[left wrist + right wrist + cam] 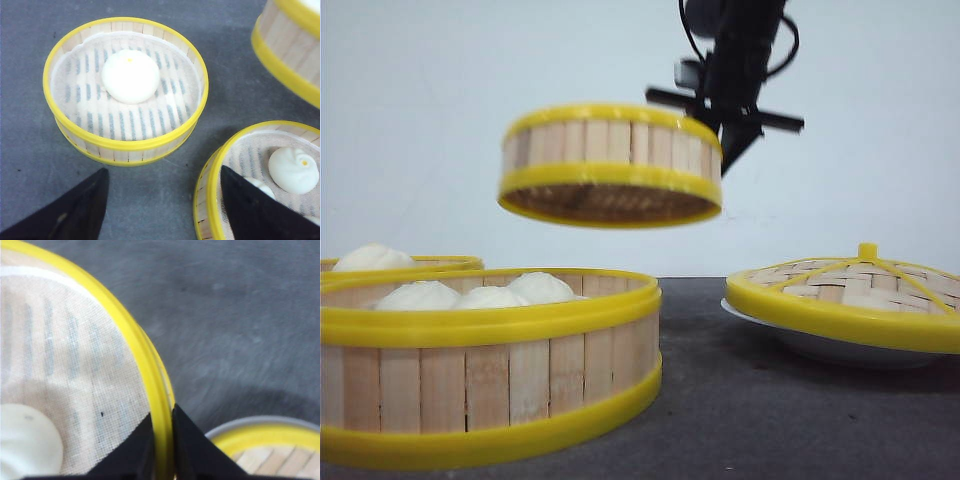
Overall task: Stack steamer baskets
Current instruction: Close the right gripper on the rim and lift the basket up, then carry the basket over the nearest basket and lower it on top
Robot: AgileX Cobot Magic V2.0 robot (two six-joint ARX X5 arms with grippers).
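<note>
Fingers of right gripper pinch the yellow rim wall of the raised basket, airborne mid-scene | left gripper fingers spread wide, empty, above the tabletop | near-left basket holds buns | handling: light, stiff slats, slick rim; one-sided hold may tilt, contents could roll.
</note>
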